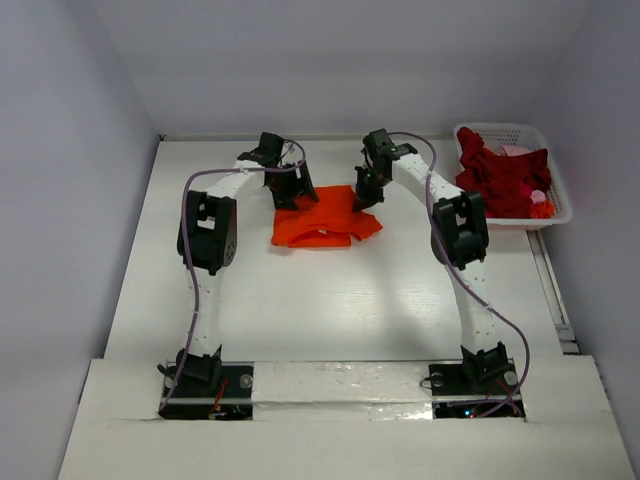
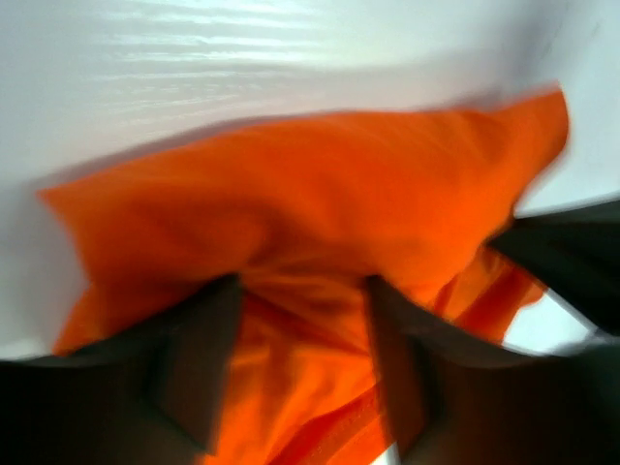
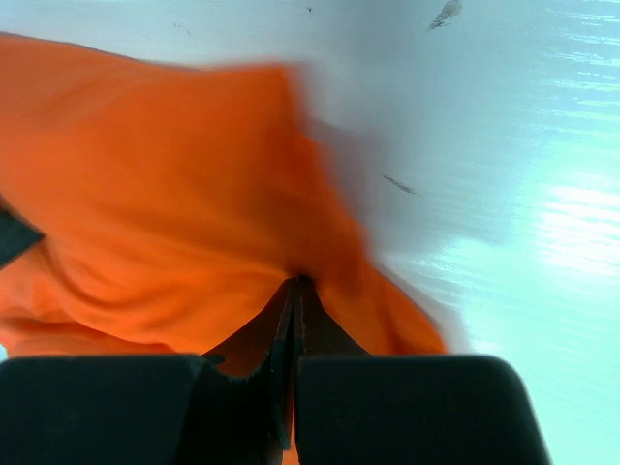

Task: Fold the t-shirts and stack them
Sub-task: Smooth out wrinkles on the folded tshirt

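Observation:
A bright orange t-shirt [image 1: 325, 222] lies partly folded on the white table, far from the bases. My left gripper [image 1: 283, 200] hovers at its far left corner. In the left wrist view, that gripper [image 2: 302, 291] is open, its dark fingers [image 2: 199, 358] apart with the orange t-shirt [image 2: 320, 194] bunched between and beyond them. My right gripper [image 1: 365, 195] is at the shirt's far right corner. In the right wrist view, the right gripper [image 3: 298, 286] is shut on a pinched fold of the orange t-shirt [image 3: 165, 194]. Dark red t-shirts [image 1: 500, 175] and a pale pink one [image 1: 520, 152] are heaped in the basket.
A white lattice basket [image 1: 505, 127] stands at the far right of the table, near the right wall. Walls enclose the table on the left, right and back. Bare table [image 1: 330, 310] stretches between the shirt and the arm bases.

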Action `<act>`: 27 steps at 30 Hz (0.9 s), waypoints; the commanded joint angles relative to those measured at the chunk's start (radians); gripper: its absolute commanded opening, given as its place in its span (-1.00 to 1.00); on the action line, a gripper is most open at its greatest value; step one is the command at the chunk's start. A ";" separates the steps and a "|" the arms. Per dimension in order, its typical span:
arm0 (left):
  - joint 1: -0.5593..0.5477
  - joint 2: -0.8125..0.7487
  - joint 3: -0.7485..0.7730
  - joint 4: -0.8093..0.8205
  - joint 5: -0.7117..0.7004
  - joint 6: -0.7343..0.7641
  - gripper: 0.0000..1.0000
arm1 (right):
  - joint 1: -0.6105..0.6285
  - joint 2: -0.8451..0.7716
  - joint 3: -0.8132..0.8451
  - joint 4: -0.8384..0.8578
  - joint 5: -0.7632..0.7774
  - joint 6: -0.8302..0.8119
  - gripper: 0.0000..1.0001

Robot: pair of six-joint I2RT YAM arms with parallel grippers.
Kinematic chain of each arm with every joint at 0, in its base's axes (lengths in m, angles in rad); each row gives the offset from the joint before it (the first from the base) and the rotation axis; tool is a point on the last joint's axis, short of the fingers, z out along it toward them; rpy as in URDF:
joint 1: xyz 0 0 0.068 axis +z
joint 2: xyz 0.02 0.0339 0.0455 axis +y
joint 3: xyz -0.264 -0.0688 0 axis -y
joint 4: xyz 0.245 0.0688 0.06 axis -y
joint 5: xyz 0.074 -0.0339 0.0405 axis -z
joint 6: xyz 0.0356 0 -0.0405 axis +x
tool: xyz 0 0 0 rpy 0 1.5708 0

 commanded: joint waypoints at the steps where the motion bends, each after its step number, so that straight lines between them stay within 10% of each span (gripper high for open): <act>1: 0.016 -0.086 -0.036 -0.046 -0.066 0.029 0.38 | -0.012 -0.037 0.009 0.008 0.006 -0.016 -1.00; 2: 0.016 -0.098 -0.042 -0.047 -0.079 0.034 0.76 | -0.012 -0.038 0.007 0.008 0.007 -0.016 -1.00; 6: 0.016 -0.173 -0.065 -0.050 -0.120 0.032 0.98 | -0.012 -0.053 0.006 0.007 0.013 -0.019 -1.00; 21: 0.016 -0.315 -0.102 -0.004 -0.175 0.008 0.97 | -0.021 -0.176 -0.034 0.027 0.024 -0.028 -1.00; 24: 0.016 -0.319 -0.130 0.007 -0.224 -0.003 0.66 | -0.021 -0.173 -0.024 0.019 -0.016 -0.043 -1.00; 27: 0.028 -0.324 -0.165 0.037 -0.240 -0.031 -0.46 | 0.005 -0.147 -0.011 0.011 -0.033 -0.059 -1.00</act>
